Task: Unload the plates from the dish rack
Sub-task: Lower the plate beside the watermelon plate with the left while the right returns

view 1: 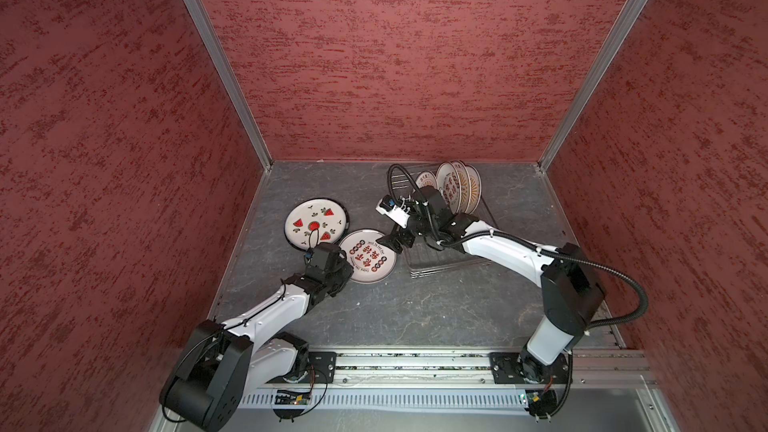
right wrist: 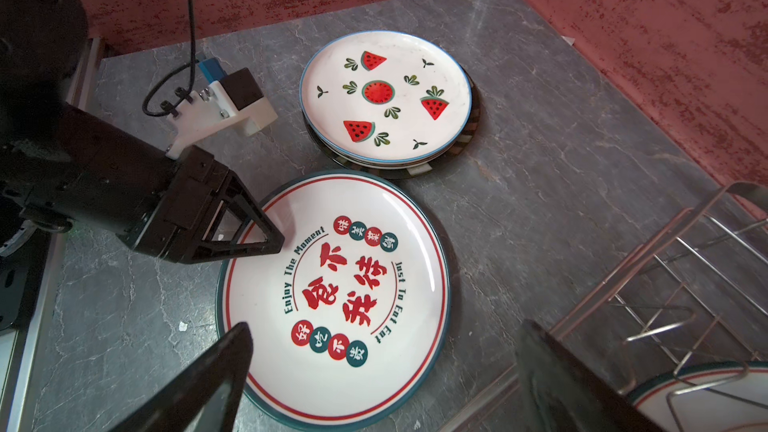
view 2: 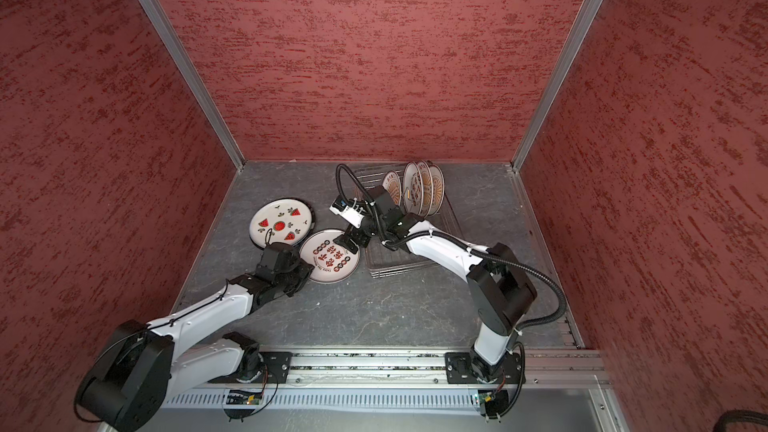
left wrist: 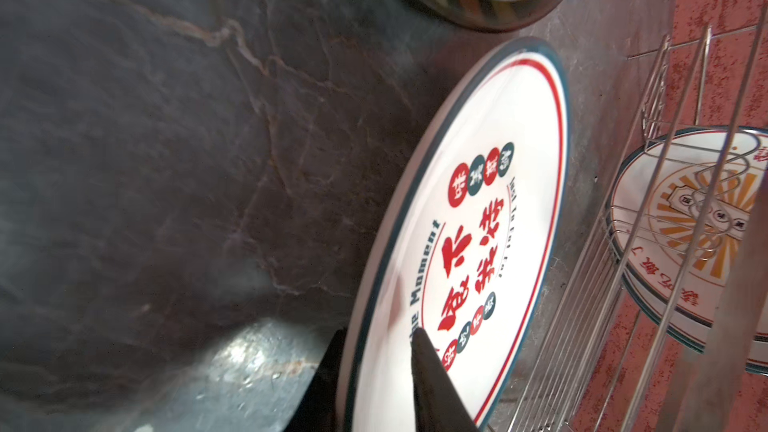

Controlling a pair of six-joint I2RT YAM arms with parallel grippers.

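L pincer (left wrist: 376, 334) barely apart astride rim of red-char plate (right wrist: 340, 284), flat on counter (view 1: 374, 317) beside dish rack (view 1: 436, 263); R pincer (right wrist: 386, 326) wide, empty. Risk: L retreat may snag rim, shove plate into rack.

Arm links (view 1: 270, 313): showing white shells, black joints.
Hose (view 1: 642, 303): running black, ribbed.
Left gripper (right wrist: 272, 245): showing black triangular frames.

Dark grey veined tabletop (view 1: 415, 317), far left a low stack of round plates (right wrist: 468, 137), white watermelon-print plate (view 1: 316, 221) on top, just beside it, nearer and right, a flat white round plate with red characters (view 1: 368, 257), silver wire dish rack (view 1: 440, 268) right of both.
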